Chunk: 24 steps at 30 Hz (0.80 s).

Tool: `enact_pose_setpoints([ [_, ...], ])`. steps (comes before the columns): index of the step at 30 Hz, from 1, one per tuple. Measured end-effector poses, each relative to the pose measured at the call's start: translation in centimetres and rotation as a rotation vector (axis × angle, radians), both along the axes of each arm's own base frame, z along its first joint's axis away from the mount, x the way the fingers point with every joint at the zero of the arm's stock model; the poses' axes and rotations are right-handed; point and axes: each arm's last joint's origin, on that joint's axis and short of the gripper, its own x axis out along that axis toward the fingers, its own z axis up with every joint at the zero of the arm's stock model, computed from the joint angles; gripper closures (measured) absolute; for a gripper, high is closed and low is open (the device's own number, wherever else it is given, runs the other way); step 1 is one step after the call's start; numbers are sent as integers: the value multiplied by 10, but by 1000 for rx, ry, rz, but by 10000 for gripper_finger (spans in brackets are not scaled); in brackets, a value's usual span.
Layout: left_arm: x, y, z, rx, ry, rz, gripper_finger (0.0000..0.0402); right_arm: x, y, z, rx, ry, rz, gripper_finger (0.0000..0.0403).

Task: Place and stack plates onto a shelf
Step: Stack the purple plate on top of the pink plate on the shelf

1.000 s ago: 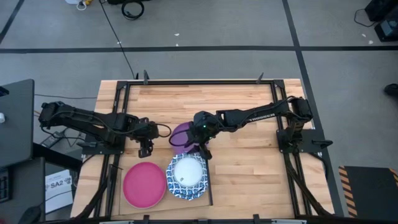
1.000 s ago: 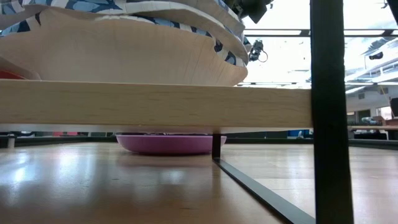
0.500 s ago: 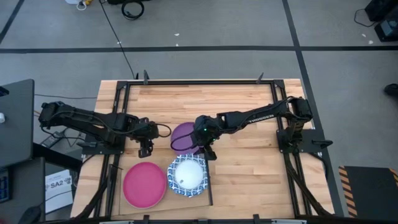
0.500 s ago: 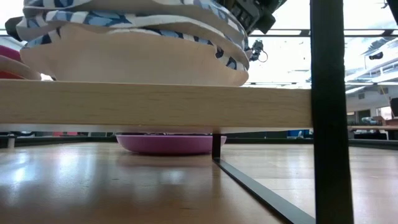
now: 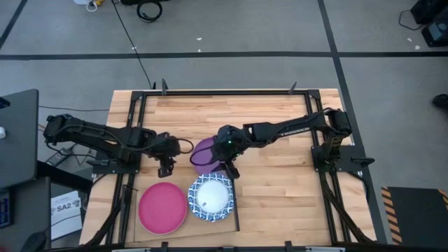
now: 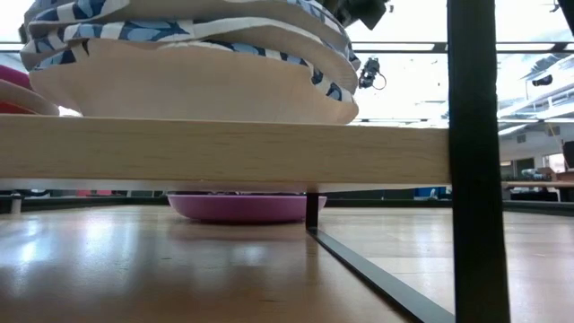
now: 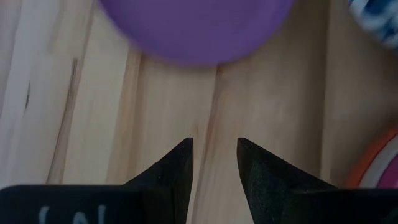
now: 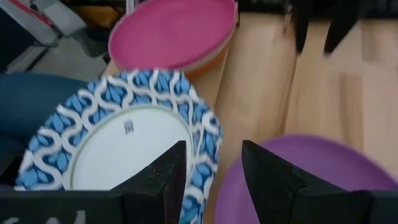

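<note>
A stack of white plates with blue patterned rims (image 5: 211, 198) sits on a beige plate (image 6: 193, 90) on the pale plywood shelf (image 6: 224, 152). Beside it a magenta plate (image 5: 162, 207) lies on an orange one (image 8: 214, 53). A purple plate (image 5: 205, 152) rests flat on the slatted tabletop beyond the shelf. My right gripper (image 5: 228, 166) is open and hovers between the purple plate (image 8: 298, 171) and the top patterned plate (image 8: 124, 143). My left gripper (image 5: 164, 166) is open, just left of the purple plate (image 7: 193, 25), above bare wood.
The shelf stands raised near the table's near edge, with thin dark edge strips (image 5: 237, 213) and a dark post (image 6: 471, 161). A black frame (image 5: 224, 92) runs round the tabletop. Bare wood stretches to the right of the plates and toward the far edge.
The top patterned plates, askew and spread wide a second ago, have drawn in and settled squarely on the stack. My right gripper is almost exactly where it was a second ago.
</note>
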Motion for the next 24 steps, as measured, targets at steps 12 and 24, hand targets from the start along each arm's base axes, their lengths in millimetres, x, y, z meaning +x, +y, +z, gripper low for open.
enact_pose_setpoints([
  [12,26,-2,17,-23,-323,12,271,-7,0,54,-40,93,34,242],
  [24,40,3,35,62,-574,165,271,-74,11,106,-184,84,3,242],
])
